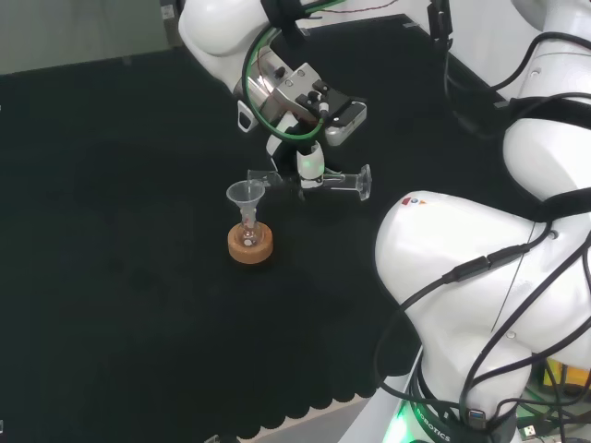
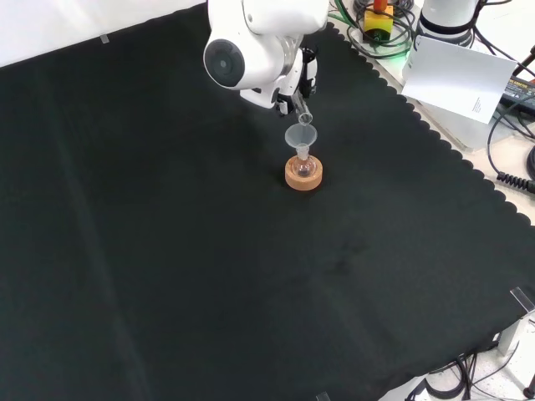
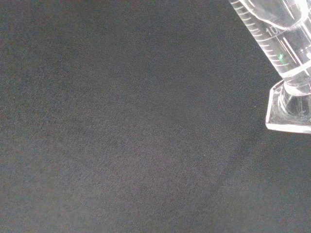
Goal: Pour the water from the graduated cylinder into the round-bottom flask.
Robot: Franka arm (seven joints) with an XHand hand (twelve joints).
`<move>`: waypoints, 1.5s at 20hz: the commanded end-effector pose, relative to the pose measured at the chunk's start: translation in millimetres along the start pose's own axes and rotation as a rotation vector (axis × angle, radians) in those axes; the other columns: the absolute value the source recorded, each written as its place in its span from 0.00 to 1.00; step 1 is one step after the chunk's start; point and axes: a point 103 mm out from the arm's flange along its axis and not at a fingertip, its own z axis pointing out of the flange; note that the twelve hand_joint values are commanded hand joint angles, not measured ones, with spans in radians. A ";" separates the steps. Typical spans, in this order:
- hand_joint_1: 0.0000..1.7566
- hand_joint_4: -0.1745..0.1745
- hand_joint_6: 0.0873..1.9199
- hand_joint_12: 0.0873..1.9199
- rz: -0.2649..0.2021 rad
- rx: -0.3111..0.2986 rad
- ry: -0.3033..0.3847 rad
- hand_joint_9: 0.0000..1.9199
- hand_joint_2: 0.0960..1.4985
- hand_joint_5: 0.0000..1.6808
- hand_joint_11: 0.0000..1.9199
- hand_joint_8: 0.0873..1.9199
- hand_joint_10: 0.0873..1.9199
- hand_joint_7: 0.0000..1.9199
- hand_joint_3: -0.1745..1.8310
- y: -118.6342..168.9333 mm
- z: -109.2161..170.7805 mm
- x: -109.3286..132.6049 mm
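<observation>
A small round-bottom flask (image 1: 247, 233) sits in a cork ring (image 1: 250, 245) with a clear funnel (image 1: 245, 195) in its neck. The hand (image 1: 309, 162) is curled round a clear graduated cylinder (image 1: 337, 180), held about level, its mouth by the funnel's rim and its foot (image 1: 364, 182) pointing right in the head view. From the front, the cylinder's mouth (image 2: 305, 118) hangs just above the funnel (image 2: 300, 136) and the flask (image 2: 303, 166) on the cork ring (image 2: 303, 176). The wrist view has the cylinder's scale (image 3: 267, 41) and foot (image 3: 290, 109) close up.
Black cloth (image 2: 167, 251) covers the bench, with a scalloped edge at the right in the front view. The arm's white links (image 1: 480, 277) stand at the right in the head view. A white card (image 2: 457, 78) and cables lie off the cloth at the front view's top right.
</observation>
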 end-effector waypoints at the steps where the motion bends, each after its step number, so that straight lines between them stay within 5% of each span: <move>1: 0.65 0.08 0.49 0.34 0.011 0.015 -0.011 0.76 0.73 0.60 0.68 0.11 0.00 0.68 0.07 -2.5 -0.8 3.0; 30: 0.65 0.09 0.50 0.33 0.091 0.090 -0.061 0.75 0.73 0.59 0.68 0.10 0.00 0.68 0.07 -12.9 -4.7 0.3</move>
